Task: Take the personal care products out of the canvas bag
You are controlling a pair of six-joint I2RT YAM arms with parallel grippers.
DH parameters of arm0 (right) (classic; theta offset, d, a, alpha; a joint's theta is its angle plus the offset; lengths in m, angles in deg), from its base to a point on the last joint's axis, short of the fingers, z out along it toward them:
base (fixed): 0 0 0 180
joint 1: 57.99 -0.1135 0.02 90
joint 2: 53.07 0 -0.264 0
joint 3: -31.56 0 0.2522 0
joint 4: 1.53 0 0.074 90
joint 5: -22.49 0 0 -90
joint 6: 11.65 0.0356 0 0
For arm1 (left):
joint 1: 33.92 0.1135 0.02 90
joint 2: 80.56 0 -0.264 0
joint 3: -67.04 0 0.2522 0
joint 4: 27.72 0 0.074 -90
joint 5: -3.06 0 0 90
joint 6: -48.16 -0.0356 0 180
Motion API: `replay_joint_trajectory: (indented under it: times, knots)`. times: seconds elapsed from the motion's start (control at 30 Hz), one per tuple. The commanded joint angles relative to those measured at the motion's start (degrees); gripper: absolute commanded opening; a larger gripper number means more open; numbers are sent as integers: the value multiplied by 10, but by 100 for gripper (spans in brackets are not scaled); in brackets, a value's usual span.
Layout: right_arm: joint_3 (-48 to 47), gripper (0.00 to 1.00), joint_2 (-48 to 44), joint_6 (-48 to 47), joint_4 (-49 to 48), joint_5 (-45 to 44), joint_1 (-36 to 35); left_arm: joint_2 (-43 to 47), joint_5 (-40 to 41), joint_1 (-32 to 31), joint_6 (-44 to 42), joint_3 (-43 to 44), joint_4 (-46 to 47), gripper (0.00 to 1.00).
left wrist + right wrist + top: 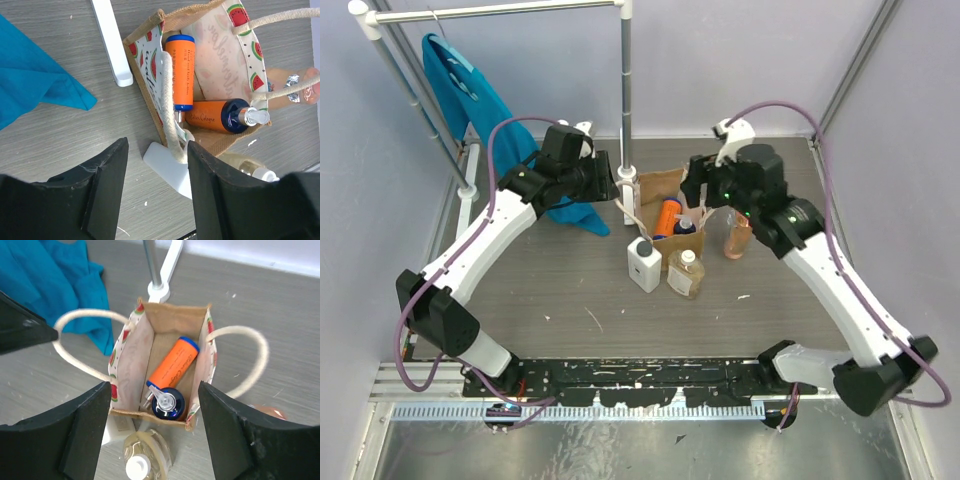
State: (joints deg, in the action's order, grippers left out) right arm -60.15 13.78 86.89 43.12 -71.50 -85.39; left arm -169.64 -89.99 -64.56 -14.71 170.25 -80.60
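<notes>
Personal care products: white bottle [643, 264] and amber bottle [685, 274] stand outside, nearest the arms; an orange tube and an orange pump bottle are inside.
Canvas bag [658, 186]: upright, mouth agape.
Right gripper [154, 390]: splayed over the mouth, probably for reaching in.
Left gripper [157, 147]: splayed, empty, near cord handle [170, 100].

Overhead view; both wrists above bag [131, 367]

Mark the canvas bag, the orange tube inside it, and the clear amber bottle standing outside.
canvas bag [131, 357]: right wrist view, inner wall at picture left.
orange tube [175, 365]: right wrist view, middle of its body.
clear amber bottle [150, 447]: right wrist view, its shoulder.
</notes>
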Motion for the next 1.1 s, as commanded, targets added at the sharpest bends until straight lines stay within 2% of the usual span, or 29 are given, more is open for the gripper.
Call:
replay_joint_trajectory:
  times: [0.0,0.2,0.4,0.47,0.5,0.57,0.6,1.07]
  knots:
    - [43,75,71,-14,-20,45,-7,10,-5,3,7,9,-2,58]
    - [103,75,126,-11,-75,53,-7,27,-7,3,13,-23,10,58]
    - [114,74,175,-10,-57,63,-8,30,-9,3,14,-25,11,58]
    - [115,68,180,-11,-50,76,-9,30,-9,3,13,-25,12,59]
    - [108,61,183,-14,-42,81,-9,29,-10,3,13,-25,12,59]
    - [88,40,187,-19,-20,77,-11,27,-11,3,13,-25,12,59]
    - [77,34,186,-20,-14,70,-12,26,-11,2,14,-25,12,59]
    - [-166,28,70,-18,64,-57,-12,28,-6,3,9,-23,10,59]
